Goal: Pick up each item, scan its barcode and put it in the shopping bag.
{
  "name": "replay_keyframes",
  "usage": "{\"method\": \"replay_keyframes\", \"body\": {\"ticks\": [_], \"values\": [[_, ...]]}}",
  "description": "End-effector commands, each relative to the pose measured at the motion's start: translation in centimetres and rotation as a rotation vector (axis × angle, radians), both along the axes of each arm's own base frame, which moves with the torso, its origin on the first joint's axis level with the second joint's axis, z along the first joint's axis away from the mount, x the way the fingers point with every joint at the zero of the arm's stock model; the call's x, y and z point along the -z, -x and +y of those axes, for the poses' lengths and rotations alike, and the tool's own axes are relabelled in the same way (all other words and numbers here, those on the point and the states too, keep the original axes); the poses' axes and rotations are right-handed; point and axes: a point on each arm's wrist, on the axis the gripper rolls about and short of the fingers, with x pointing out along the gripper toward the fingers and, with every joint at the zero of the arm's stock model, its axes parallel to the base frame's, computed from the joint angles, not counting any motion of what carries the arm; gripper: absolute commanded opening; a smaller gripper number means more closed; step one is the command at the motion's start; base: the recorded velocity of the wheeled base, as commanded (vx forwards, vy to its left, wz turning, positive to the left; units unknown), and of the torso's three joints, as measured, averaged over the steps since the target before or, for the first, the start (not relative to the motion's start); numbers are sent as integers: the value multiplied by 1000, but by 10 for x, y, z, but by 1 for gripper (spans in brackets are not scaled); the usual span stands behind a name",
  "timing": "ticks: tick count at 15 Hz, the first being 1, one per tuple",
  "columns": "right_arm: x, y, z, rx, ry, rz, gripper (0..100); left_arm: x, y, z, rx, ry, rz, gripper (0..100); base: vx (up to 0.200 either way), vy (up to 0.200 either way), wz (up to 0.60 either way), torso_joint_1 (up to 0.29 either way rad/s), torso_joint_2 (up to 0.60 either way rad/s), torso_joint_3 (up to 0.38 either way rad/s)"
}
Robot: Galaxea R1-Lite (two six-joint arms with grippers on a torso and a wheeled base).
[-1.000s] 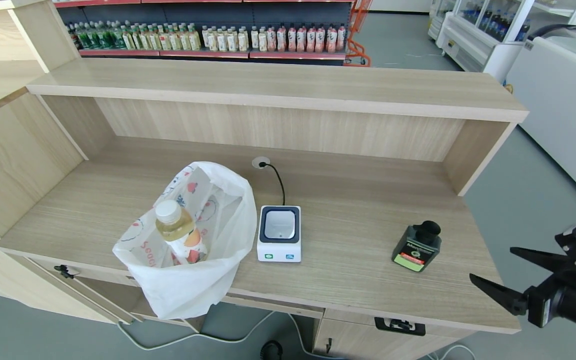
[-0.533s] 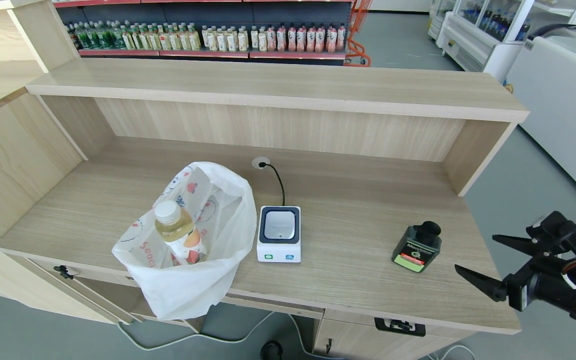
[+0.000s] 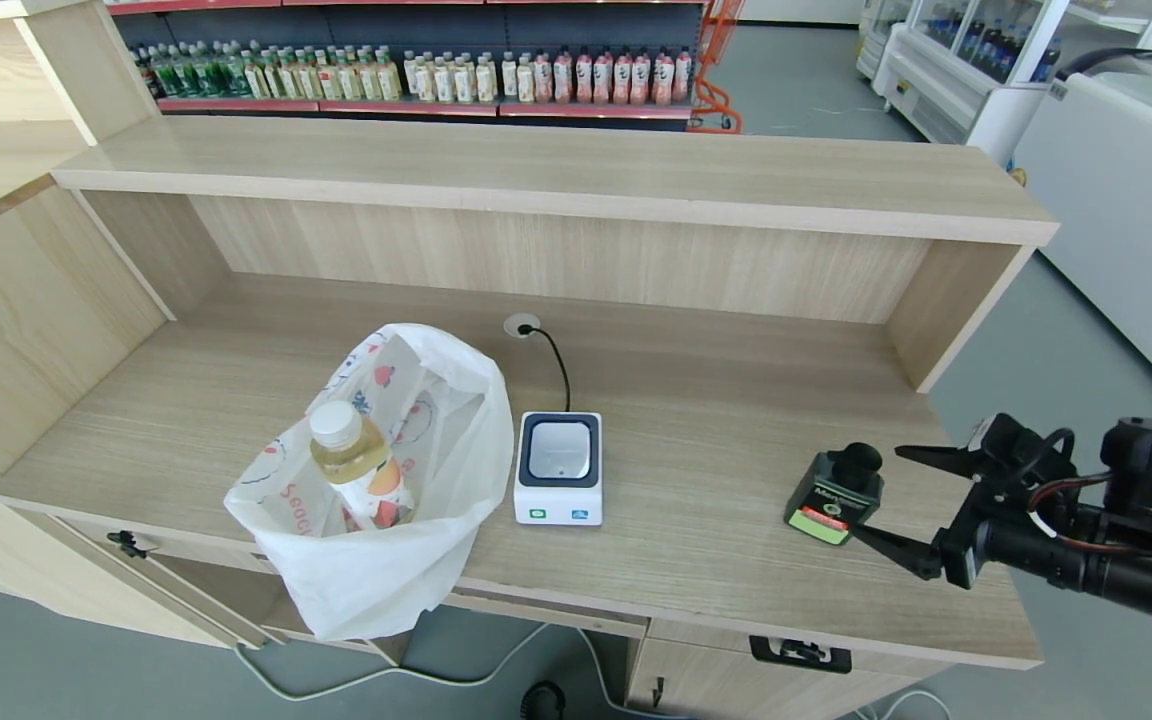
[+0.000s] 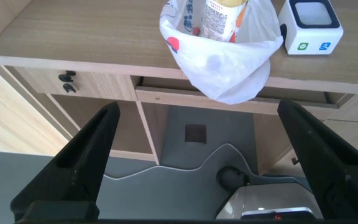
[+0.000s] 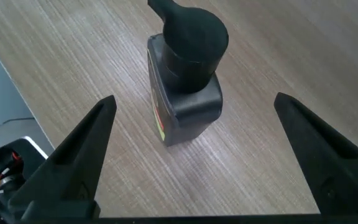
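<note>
A small dark bottle with a black cap and a green-and-red label (image 3: pixel 834 494) (image 5: pixel 185 93) stands on the wooden counter (image 3: pixel 696 420) at the right. My right gripper (image 3: pixel 896 505) (image 5: pixel 204 168) is open just to the right of it, one finger on each side, not touching. The white shopping bag (image 3: pixel 376 500) (image 4: pixel 219 53) hangs over the counter's front edge at the left, with a drink bottle (image 3: pixel 356 465) (image 4: pixel 219 15) inside. A white barcode scanner (image 3: pixel 560 467) (image 4: pixel 309 22) sits next to the bag. My left gripper (image 4: pixel 204 155) is open, in front of the counter and above its height.
The scanner's black cable (image 3: pixel 554 360) runs back to a grommet in the counter. A raised shelf (image 3: pixel 536 170) and side panels enclose the counter at the back and sides. Drawers with black handles (image 3: pixel 798 652) lie under the front edge. Bare counter lies between scanner and dark bottle.
My right gripper has moved left and forward from beyond the counter's right end to either side of the dark bottle, staying open. The bag, scanner and bottle have not moved.
</note>
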Motion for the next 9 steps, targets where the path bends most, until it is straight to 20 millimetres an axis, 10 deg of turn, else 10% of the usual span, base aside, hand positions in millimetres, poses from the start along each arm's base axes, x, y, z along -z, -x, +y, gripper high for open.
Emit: {"method": "replay_keyframes", "body": {"ticks": [1, 8, 9], "values": [[17, -14, 0, -13, 12, 40, 100, 0, 0, 0, 0, 0, 0, 100, 0, 0, 0, 0, 0, 0], [34, -28, 10, -57, 20, 77, 100, 0, 0, 0, 0, 0, 0, 100, 0, 0, 0, 0, 0, 0], [36, -32, 11, -82, 12, 74, 0, 0, 0, 0, 0, 0, 0, 100, 0, 0, 0, 0, 0, 0]]}}
